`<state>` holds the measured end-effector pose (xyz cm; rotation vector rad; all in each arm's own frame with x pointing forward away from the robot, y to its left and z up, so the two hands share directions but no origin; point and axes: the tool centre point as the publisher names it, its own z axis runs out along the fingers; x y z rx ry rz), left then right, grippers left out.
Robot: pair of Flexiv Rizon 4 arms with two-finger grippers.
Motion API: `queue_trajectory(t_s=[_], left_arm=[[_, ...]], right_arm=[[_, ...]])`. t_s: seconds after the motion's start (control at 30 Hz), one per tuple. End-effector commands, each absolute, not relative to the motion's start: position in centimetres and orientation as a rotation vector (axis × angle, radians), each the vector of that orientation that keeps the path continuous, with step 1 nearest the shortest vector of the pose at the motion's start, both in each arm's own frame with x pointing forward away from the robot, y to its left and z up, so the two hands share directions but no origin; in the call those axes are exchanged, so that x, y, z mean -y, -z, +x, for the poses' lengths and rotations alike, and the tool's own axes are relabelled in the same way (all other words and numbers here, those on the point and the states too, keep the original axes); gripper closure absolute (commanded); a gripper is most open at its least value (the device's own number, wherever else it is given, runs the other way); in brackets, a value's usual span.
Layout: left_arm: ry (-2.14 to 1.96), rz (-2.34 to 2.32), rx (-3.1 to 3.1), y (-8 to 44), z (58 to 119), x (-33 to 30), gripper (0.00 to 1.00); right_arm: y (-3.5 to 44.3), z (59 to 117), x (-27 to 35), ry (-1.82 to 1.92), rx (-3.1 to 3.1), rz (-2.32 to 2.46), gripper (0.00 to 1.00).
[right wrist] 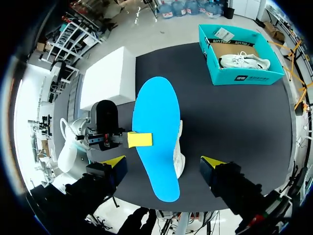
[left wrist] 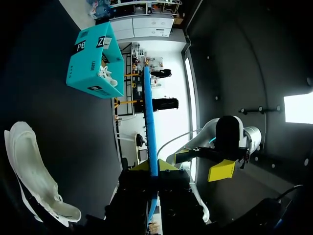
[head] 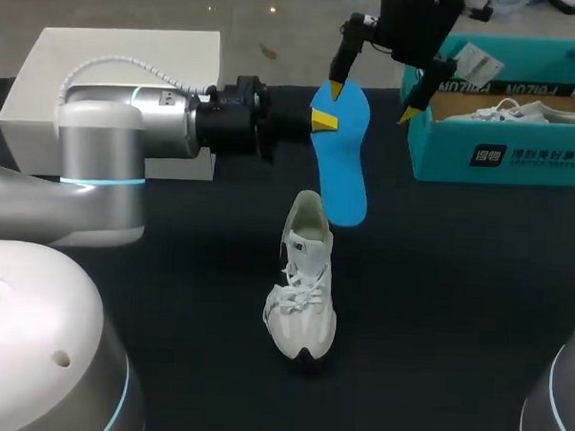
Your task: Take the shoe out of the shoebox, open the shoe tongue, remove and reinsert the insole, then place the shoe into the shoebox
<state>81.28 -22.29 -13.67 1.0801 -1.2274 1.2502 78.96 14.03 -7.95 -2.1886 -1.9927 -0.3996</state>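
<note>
My left gripper (head: pixel 322 118) is shut on a blue insole (head: pixel 344 165) and holds it in the air above the table. In the left wrist view the insole (left wrist: pixel 148 117) shows edge-on, rising from between the fingers of that gripper (left wrist: pixel 153 169). A white shoe (head: pixel 304 283) stands on the black table just below the insole, its tongue pulled open. My right gripper (head: pixel 374 101) hangs open above the insole's far end, touching nothing. From the right wrist view its open gripper (right wrist: pixel 163 161) straddles the insole (right wrist: pixel 156 122), with the shoe (right wrist: pixel 179 159) underneath.
A teal shoebox (head: pixel 500 160) sits at the back right with a second white shoe (head: pixel 526 113) inside. A white box (head: pixel 122 60) stands at the back left behind my left arm.
</note>
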Motion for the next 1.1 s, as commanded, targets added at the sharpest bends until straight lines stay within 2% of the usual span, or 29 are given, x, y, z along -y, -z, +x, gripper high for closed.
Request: queue_trajectory(t_s=[0.03, 0.23, 0.43, 0.97, 1.1], left_arm=[[-1.257, 1.088, 1.227, 13.6, 81.0, 22.3, 1.0], [-1.268, 1.091, 1.22, 13.4, 80.9, 22.1, 1.0], [-1.275, 1.094, 1.211, 13.4, 80.9, 21.8, 1.0], [-1.287, 1.098, 1.214, 13.2, 81.1, 21.4, 1.0], [-1.289, 1.101, 1.211, 13.2, 81.1, 21.2, 1.0]], right_arm=[[8.6, 78.7, -12.7, 0.539, 1.922, -2.103, 0.0], [8.6, 78.7, -12.7, 0.539, 1.922, -2.103, 0.0], [8.7, 78.5, -10.8, 0.926, 1.839, -1.766, 0.0], [9.5, 79.0, -9.9, 0.853, 1.751, -1.742, 0.0], [10.1, 78.8, -10.0, 1.047, 1.635, -1.558, 0.0]])
